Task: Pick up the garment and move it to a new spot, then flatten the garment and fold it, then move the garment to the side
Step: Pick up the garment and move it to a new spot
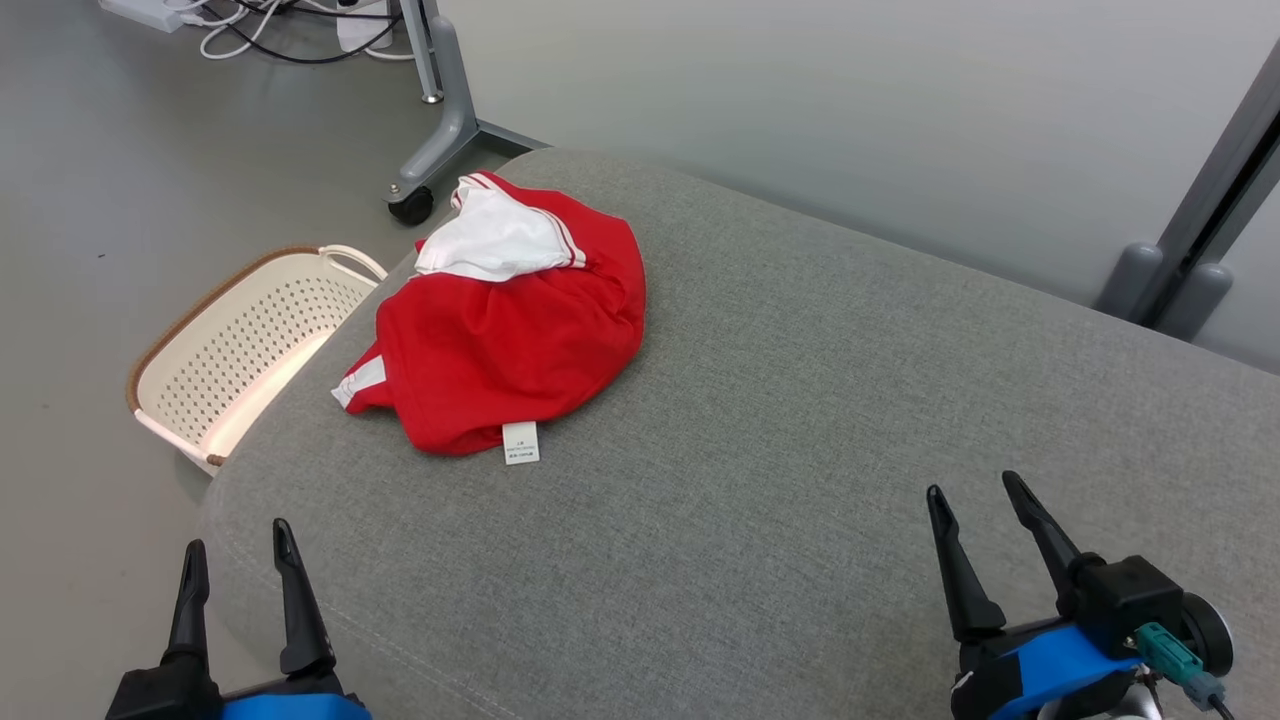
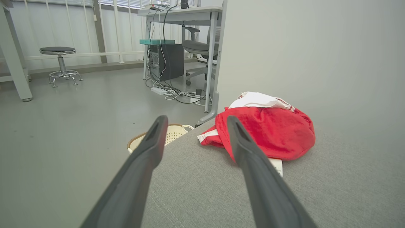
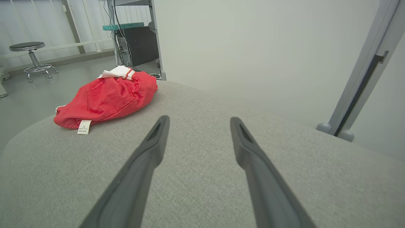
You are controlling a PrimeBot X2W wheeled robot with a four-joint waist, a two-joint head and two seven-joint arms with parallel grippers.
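The left gripper (image 1: 238, 535) and right gripper (image 1: 972, 484) both stand spread and empty over the near edge of the grey cushion (image 1: 760, 480). The crumpled red-and-white garment (image 1: 510, 345) lies near its far left corner. The garment's white tag (image 1: 520, 442) carries print too small to read.

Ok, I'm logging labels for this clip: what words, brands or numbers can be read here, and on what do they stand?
Printed lines on the white tag at the near edge of the red garment: too small and blurred to read.
No other word, brand, number or sign can be read.
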